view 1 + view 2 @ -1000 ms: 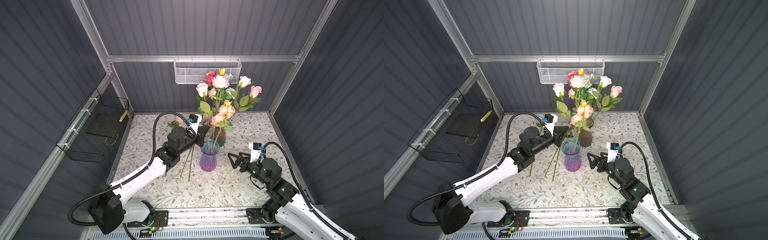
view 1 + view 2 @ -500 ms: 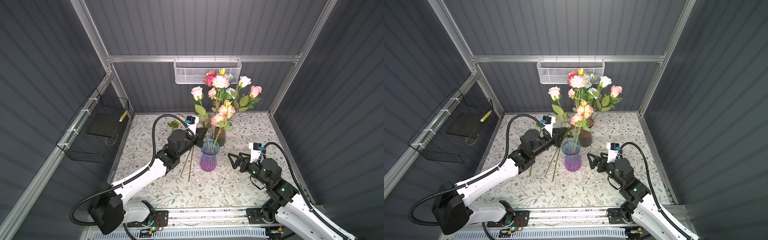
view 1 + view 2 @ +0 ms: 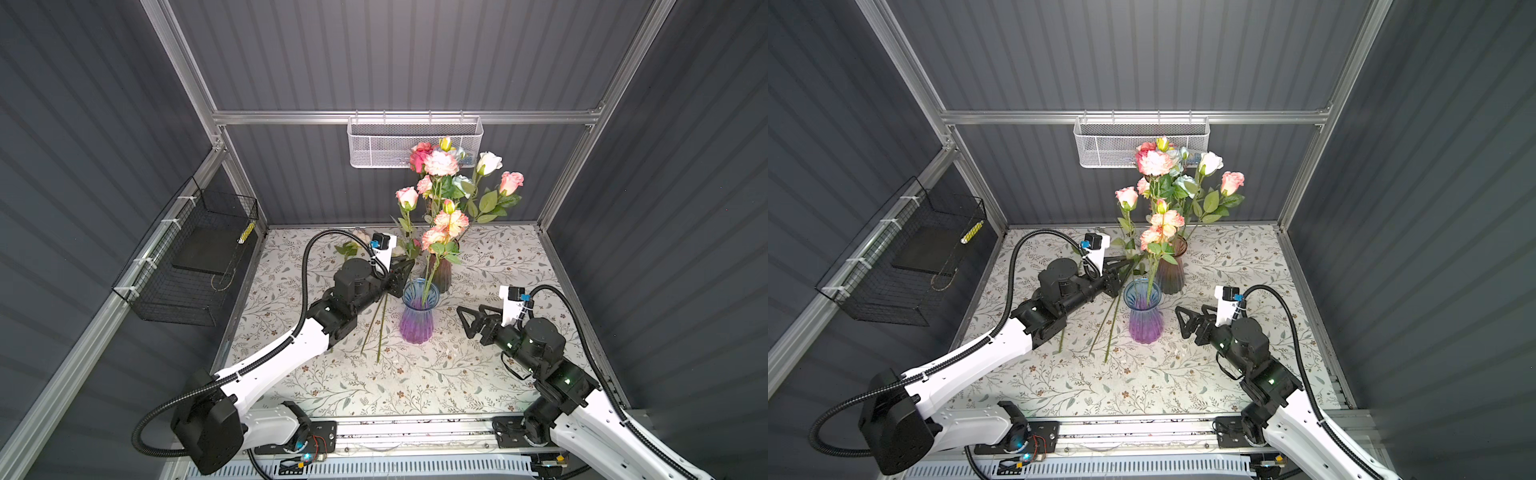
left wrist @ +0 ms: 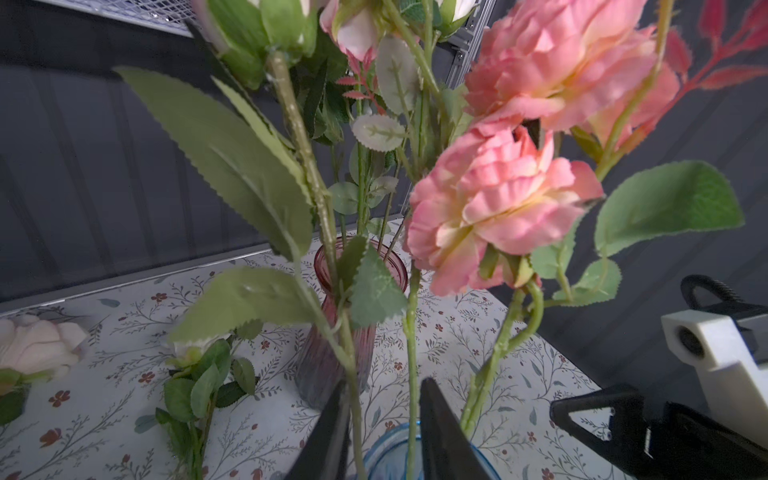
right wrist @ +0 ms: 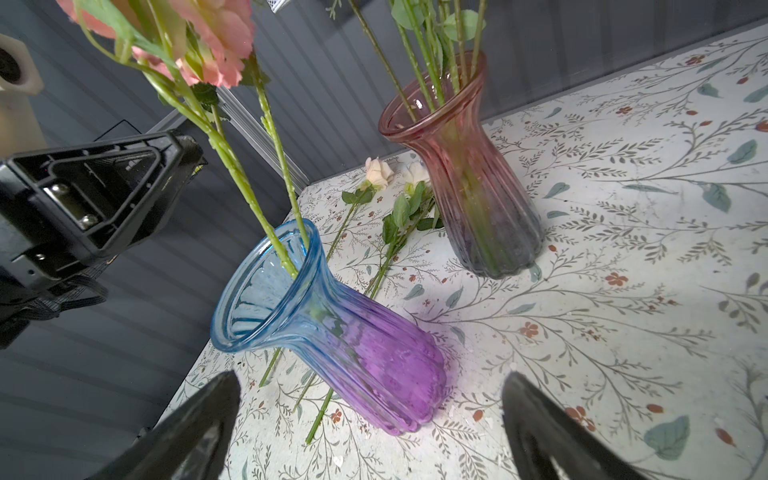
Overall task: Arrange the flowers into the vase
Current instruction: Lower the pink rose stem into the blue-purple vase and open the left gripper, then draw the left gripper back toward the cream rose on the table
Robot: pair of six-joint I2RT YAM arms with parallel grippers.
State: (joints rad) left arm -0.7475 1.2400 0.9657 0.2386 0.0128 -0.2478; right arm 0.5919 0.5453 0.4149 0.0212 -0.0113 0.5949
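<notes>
Your left gripper (image 4: 383, 395) sits just above the rim of the blue-and-purple vase (image 3: 417, 328), jaws parted. Two green stems stand in the gap, one close along a finger (image 4: 328, 424), neither visibly pinched. The pink-bud rose (image 3: 407, 197) rises near-upright from that gap, its foot inside the vase beside the coral spray (image 3: 444, 226). Your right gripper (image 3: 466, 322) is spread wide and empty, level with the vase's body on its right, near but apart. Stock not yet placed: loose stems (image 3: 379, 332) flat on the table (image 3: 498, 365) just left of the vase. Their long axes run front to back, cut ends toward the front edge, cream blooms (image 5: 379, 172) at the back. They lie partly under the left arm (image 3: 316, 332), which is nearer. The pink vase (image 3: 443, 272) crowds the back right; open table lies in front.
</notes>
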